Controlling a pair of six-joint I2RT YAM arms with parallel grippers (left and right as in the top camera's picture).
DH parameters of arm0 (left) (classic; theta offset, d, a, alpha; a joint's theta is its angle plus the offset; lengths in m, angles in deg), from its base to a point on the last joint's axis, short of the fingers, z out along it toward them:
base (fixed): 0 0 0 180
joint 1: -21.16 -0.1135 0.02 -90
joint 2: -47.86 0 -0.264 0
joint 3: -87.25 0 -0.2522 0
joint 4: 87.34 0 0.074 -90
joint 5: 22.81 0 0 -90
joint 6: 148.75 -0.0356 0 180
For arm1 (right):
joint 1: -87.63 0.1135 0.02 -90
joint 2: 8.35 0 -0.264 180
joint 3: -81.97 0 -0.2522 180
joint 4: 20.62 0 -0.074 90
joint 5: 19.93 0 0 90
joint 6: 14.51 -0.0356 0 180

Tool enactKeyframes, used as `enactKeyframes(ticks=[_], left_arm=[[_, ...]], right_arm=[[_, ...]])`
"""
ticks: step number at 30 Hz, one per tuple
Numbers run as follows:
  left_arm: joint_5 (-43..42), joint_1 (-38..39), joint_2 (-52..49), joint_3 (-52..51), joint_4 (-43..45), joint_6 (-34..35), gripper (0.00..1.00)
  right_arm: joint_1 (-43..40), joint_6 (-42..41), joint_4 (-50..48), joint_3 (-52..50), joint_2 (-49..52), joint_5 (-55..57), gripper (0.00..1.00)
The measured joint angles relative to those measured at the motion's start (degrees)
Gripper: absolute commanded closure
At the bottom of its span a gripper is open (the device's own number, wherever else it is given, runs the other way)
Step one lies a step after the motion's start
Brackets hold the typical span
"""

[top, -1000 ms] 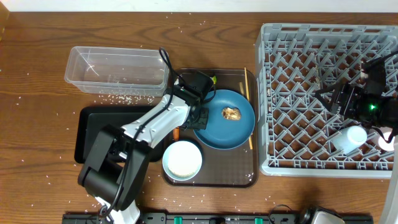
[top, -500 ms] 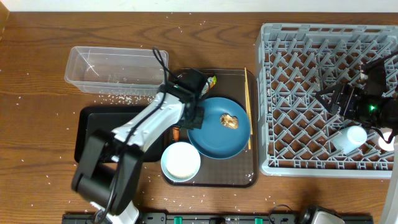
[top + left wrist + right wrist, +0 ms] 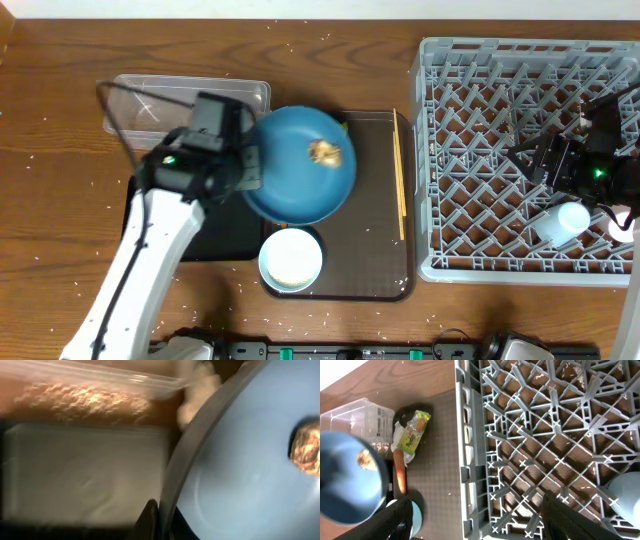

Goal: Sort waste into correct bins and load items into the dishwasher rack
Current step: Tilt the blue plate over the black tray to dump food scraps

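Observation:
My left gripper [image 3: 246, 170] is shut on the left rim of the dark-blue plate [image 3: 295, 170] and holds it raised, beside the clear tub [image 3: 170, 100]. The brown food lump [image 3: 323, 152] lies on the plate. In the left wrist view the jaws [image 3: 160, 521] pinch the plate rim [image 3: 240, 480], with the lump [image 3: 307, 450] at the right and white tissue [image 3: 197, 390] behind. My right gripper [image 3: 487, 525] is open and empty over the grey rack [image 3: 480, 120]. The right wrist view shows the wrapper [image 3: 412, 432] and carrot [image 3: 400, 472].
The black tray [image 3: 225, 235] lies under my left arm. The white bowl [image 3: 292, 258] and chopsticks [image 3: 399, 175] rest on the brown tray [image 3: 370, 270]. A cup [image 3: 565, 220] lies in the rack's right side. Rice grains are scattered on the wooden table.
My left gripper has lifted the plate with the lump off the brown tray and carried it up and left toward the clear tub. The right arm has not moved.

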Motion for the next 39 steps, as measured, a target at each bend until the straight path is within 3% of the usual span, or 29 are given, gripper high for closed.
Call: enactKeyframes(ticks=[9,17,22,30,39], left_arm=[[14.2,-10.7,7.4,0.0,-15.6,1.2,0.94],[28.9,-13.9,6.7,0.0,-19.9,8.4,0.94],[33.7,-13.8,0.5,0.0,-20.5,11.6,0.94],[42.8,-9.2,-8.7,0.3,-20.0,12.9,0.94],[50.9,1.7,-10.4,1.2,-23.4,12.6,0.94]], right_arm=[[0.0,0.0,-1.2,0.0,0.0,0.1,0.24],[0.0,0.0,-2.0,0.0,0.0,0.1,0.23],[0.0,0.0,-2.0,0.0,0.0,0.1,0.23],[0.0,0.0,-2.4,0.0,0.0,0.1,0.22],[0.0,0.0,-2.6,0.0,0.0,0.1,0.21]])
